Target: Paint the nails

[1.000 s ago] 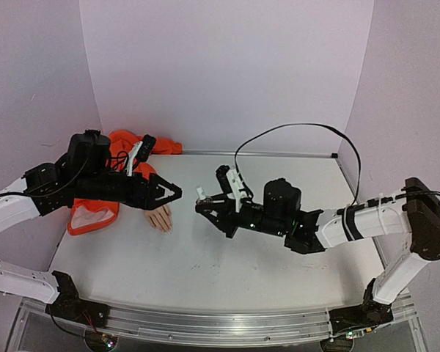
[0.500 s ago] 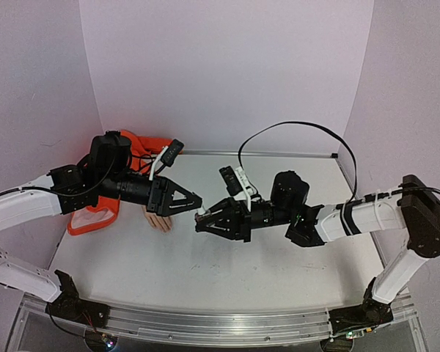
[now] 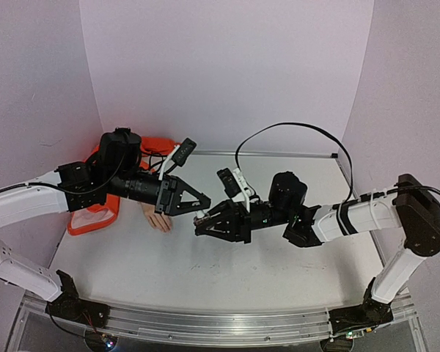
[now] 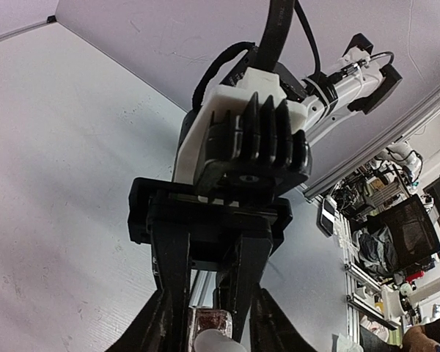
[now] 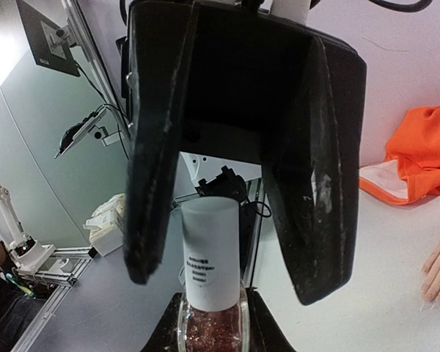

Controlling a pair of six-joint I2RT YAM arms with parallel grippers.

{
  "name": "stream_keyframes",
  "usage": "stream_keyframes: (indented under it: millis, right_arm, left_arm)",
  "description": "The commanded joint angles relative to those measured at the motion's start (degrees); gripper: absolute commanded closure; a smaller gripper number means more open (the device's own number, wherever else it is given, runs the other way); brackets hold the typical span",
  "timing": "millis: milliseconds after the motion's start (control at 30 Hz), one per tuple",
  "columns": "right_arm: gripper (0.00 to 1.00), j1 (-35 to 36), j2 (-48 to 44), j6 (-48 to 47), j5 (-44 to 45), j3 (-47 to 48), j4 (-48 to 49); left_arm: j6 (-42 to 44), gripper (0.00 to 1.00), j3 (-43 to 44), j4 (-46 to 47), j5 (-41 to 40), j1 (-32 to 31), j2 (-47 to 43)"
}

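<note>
Left pincer (image 3: 204,205) has advanced, straddling the cap (image 5: 210,249) (bottle (image 5: 209,328) in right pincer (image 3: 200,222)).

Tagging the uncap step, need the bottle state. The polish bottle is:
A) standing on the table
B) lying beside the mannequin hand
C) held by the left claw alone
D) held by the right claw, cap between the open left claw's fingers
D: in the right wrist view the right claw grips the bottle by its glass base, while the left claw is open, with a finger clear of the pale cap on either side.
</note>
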Motion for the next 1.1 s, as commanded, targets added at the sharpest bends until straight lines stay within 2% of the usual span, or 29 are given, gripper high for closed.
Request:
stream_keyframes:
  millis: [0,167,233,267,300,333,400,433,467,500,533,600,700,733,800,867,967,1067]
  right_arm:
    - [1.0,-0.4,-0.7,-0.02,0.27,2.32,5.21]
    - [1.0,-0.4,-2.5,-3.29,7.43,2.16,0.58]
    - [1.0,-0.37,-3.84,-6.11,12.61,2.75,-4.29]
    - [1.0,-0.31,-4.54,-7.36,18.54,3.07,-7.34]
    - [1.0,0.07,-5.12,-9.14,26.62,3.61,-10.76]
    - [1.0,1.44,-5.77,-10.34,39.16,4.77,-15.5]
    - [1.0,8.28,-4.48,-13.07,78.58,9.5,-26.02]
    - [1.0,10.87,-2.51,-16.09,90.86,11.37,-27.34]
    - [1.0,12.39,-0.33,-18.21,100.23,12.5,-26.42]
    - [1.0,12.86,1.51,-19.91,104.3,13.7,-25.43]
    - [1.0,12.93,3.14,-21.0,104.62,14.82,-25.12]
    - [1.0,12.94,4.4,-23.23,98.1,16.29,-24.3]
    - [1.0,12.81,2.96,-26.92,82.72,14.38,-20.23]
    - [1.0,12.52,1.89,-27.02,77.81,12.98,-18.78]
    - [1.0,10.55,-0.42,-26.51,66.28,10.19,-17.04]
    - [1.0,7.94,-2.61,-25.36,51.92,7.66,-16.6]
    - [1.0,3.18,-5.51,-21.24,26.99,5.26,-15.78]
    - [1.0,-1.31,-6.88,-14.62,9.26,3.21,-11.56]
  left_arm:
    - [1.33,0.67,3.74,2.79,0.96,-0.81,0.78]
    - [1.54,0.78,2.75,2.62,-0.54,-1.19,1.43]
    - [1.54,0.92,2.49,2.02,-2.54,-1.41,1.52]
    - [1.42,0.99,2.52,1.24,-4.57,-1.52,1.54]
    - [1.23,1.0,2.87,-0.16,-7.31,-1.73,1.72]
    - [0.65,1.0,3.64,-2.15,-11.36,-2.03,2.08]
    - [-2.84,1.0,5.59,-8.16,-22.78,-2.24,3.27]
    - [-5.39,1.0,6.47,-11.09,-29.96,-2.18,3.85]
    - [-6.91,1.0,7.14,-13.18,-32.15,-2.17,4.52]
    - [-7.59,1.0,7.49,-13.46,-32.85,-2.17,5.03]
    - [-8.02,1.0,7.76,-13.55,-32.86,-2.16,5.47]
    - [-8.12,1.0,8.81,-13.56,-31.98,-2.16,6.2]
    - [-6.23,0.98,9.68,-13.48,-30.38,-2.16,5.99]
    - [-5.67,0.91,9.63,-13.43,-30.27,-2.16,5.44]
    - [-4.52,0.63,9.17,-12.98,-29.73,-2.16,3.91]
    - [-2.11,0.46,8.79,-12.09,-27.3,-2.16,2.16]
    - [0.55,0.3,7.25,-9.61,-23.53,-2.16,-1.42]
    - [2.37,0.24,4.42,-4.85,-16.98,-2.16,-4.51]
